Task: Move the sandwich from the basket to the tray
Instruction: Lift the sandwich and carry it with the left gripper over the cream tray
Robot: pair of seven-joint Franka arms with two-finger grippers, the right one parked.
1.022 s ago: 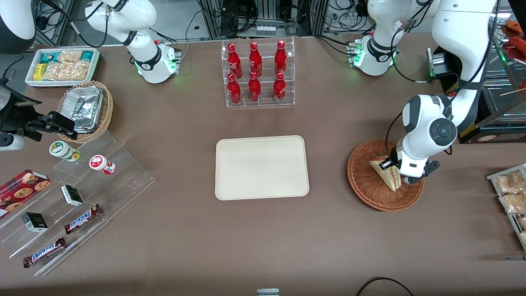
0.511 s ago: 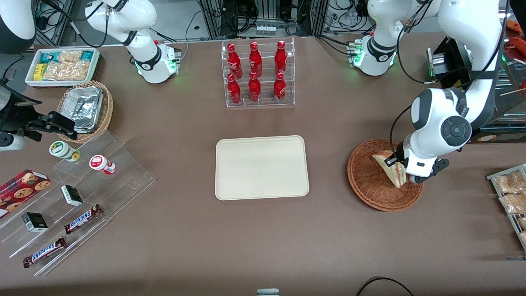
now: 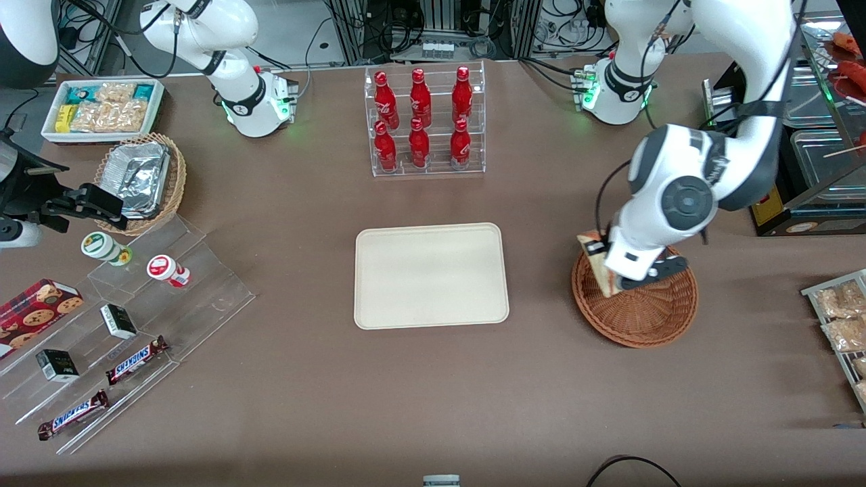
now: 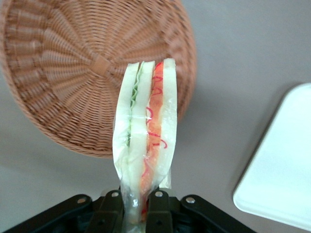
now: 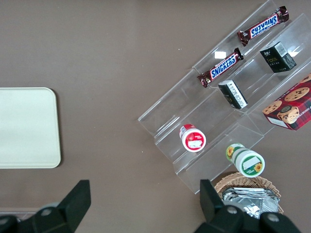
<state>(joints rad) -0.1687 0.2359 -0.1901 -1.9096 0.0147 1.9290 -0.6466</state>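
The clear-wrapped sandwich hangs in the air over the rim of the reddish-brown wicker basket, on the side nearest the tray. My gripper is shut on its narrow end. In the left wrist view the gripper pinches the wrap of the sandwich, whose red and green layers face the camera, with the basket below it holding nothing. The cream tray lies flat mid-table with nothing on it; a corner of the tray shows in the wrist view, and the tray also shows in the right wrist view.
A clear rack of red bottles stands farther from the front camera than the tray. Snack packets lie at the working arm's end. Toward the parked arm's end are an acrylic stepped stand, a foil-tray basket and a white bin.
The gripper has lifted the sandwich out of the basket's middle and carried it up and toward the tray, so it now hangs over the basket's rim.
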